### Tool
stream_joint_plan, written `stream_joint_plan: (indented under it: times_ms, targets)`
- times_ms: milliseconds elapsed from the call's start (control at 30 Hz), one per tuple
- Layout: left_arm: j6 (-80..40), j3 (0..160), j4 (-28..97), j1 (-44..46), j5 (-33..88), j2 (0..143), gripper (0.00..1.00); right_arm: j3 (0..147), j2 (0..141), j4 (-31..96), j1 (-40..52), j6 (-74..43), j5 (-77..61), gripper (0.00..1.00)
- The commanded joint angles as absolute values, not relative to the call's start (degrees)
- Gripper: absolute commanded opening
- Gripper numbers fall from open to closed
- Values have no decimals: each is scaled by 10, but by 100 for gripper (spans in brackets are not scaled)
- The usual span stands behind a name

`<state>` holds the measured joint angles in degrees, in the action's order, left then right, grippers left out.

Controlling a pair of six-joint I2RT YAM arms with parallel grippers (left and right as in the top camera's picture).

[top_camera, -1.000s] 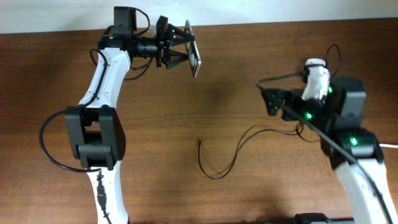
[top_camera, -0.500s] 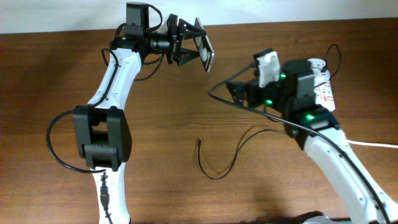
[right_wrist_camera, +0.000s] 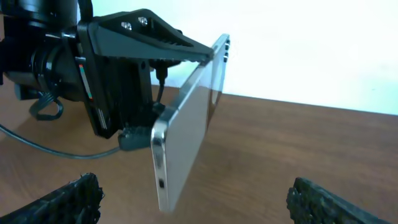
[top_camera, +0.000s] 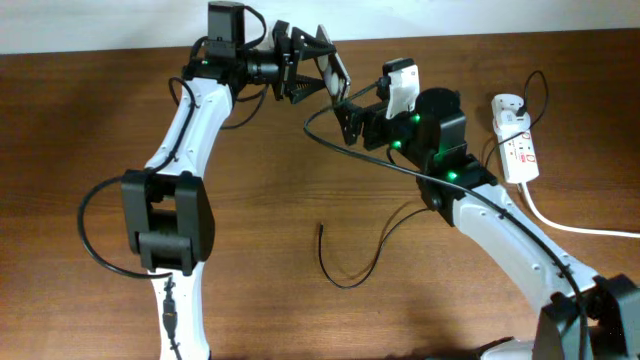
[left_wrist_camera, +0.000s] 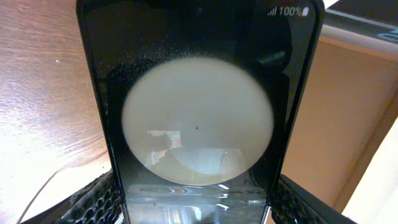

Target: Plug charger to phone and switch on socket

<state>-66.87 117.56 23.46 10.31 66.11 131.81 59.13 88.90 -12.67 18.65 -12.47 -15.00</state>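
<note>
Above the far side of the counter (top_camera: 250,260), lifted clear of the wood, we see the phone (top_camera: 340,72) clamped by its long edges in the left pincer (top_camera: 328,78). From the left wrist the phone (left_wrist_camera: 199,112) fills the middle of the frame. It shows a large pale disc on dark glass and "100%" at one corner, and its lower end runs off the bottom edge. Of the left pincer (left_wrist_camera: 199,202) only the ribbed pads (left_wrist_camera: 93,199) show, one at each side of the phone.

Just beside the phone, on the side facing the socket (top_camera: 518,150), the right pincer (top_camera: 345,120) hangs with its fingers spread wide and nothing between them. In its own camera only the two fingertips (right_wrist_camera: 68,199) appear, at the bottom corners. The phone (right_wrist_camera: 186,137) stands edge-on ahead of them, its silver rim towards us. We cannot make out a charging port there.

Below the phone, well apart from it, the charger (top_camera: 360,262) lies in a loose loop on the counter, its plug tip (top_camera: 320,229) free. Its other end passes under the right arm, and we lose it there. The socket lies far to the phone's right, with a white adapter (top_camera: 506,104) at its far end. Its thick white cord (top_camera: 575,226) is cut off at the frame edge. Its red markings are too small for us to read.
</note>
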Motion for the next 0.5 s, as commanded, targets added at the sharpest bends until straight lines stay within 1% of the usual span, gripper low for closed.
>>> stream_joint_plan:
  times_ms: [0,267,333,467]
  targets:
    - [-679,1187,229,113,672,1315,0,599,897,-144,192,-130,-147,99]
    - [-701,1187,227,154,672,1315,0,599,905,-157,191,-130,-128,99]
    - [-724,1187,216,157,673,1315,0,599,909,-157,191,-130,-109,99]
    - [-727,1187,215,161,677,1315,0,599,923,-159,191,-130,-98,99]
